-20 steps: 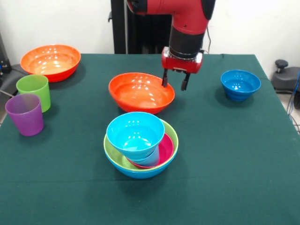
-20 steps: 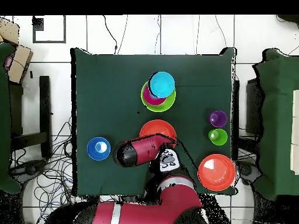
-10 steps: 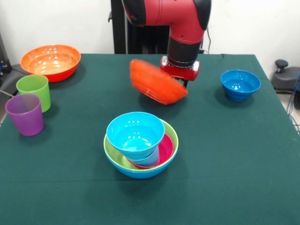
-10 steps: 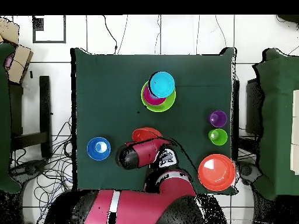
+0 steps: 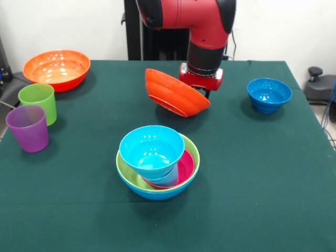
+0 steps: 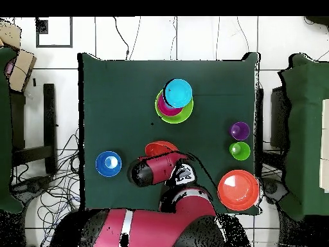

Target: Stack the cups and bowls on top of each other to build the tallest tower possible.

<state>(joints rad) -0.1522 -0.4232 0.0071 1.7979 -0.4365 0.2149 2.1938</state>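
A table covered in dark green cloth (image 5: 273, 173) stands on a floor of pale tiles (image 6: 128, 38) with dark joints. Behind the table in the front view is a plain white wall (image 5: 63, 23). Black cables (image 6: 54, 193) trail over the floor beside the table, near a dark chair (image 6: 29, 122).

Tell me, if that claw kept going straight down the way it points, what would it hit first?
Probably bare green table. The gripper points down, shut on the tilted orange bowl, which hangs lifted beneath it; that bowl would likely touch the cloth first. Depth is uncertain.
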